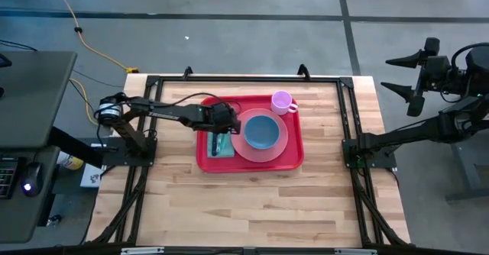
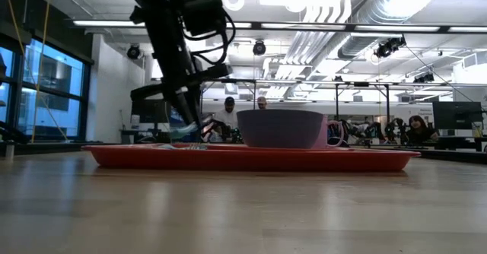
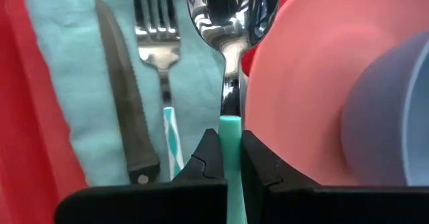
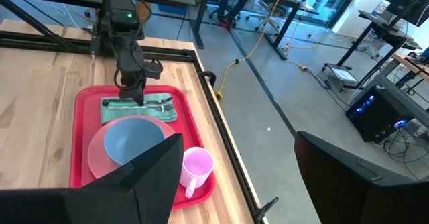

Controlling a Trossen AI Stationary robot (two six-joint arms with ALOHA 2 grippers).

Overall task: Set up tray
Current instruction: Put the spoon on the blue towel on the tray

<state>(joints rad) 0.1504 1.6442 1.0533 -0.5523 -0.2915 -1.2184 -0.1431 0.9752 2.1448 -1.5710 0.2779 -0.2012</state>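
The red tray [image 1: 252,168] lies mid-table, also seen in the low view [image 2: 251,159]. On it sit a pink plate [image 1: 281,150] carrying a blue bowl [image 1: 262,131], a pink mug [image 1: 283,101], and a teal napkin [image 3: 74,83] with a knife [image 3: 124,96] and a fork [image 3: 157,36]. My left gripper [image 3: 230,140] hovers over the napkin [image 1: 221,146], shut on a spoon [image 3: 228,16] lying between fork and plate. My right gripper [image 1: 409,75] stands open, raised beyond the table's right edge. My left gripper pinches the spoon's teal handle [image 3: 230,125] between its two fingers, close to where the handle meets the metal neck. The fingers slant steeply down from the table's left side. The spoon's bowl points away over the napkin; whether it rests there I cannot tell.
The plate's rim [image 3: 268,63] lies right beside the spoon. Bare wooden tabletop [image 1: 252,209] spreads on the near side of the tray. Black frame rails [image 1: 348,133] border the table. People sit in the room behind [image 2: 228,113].
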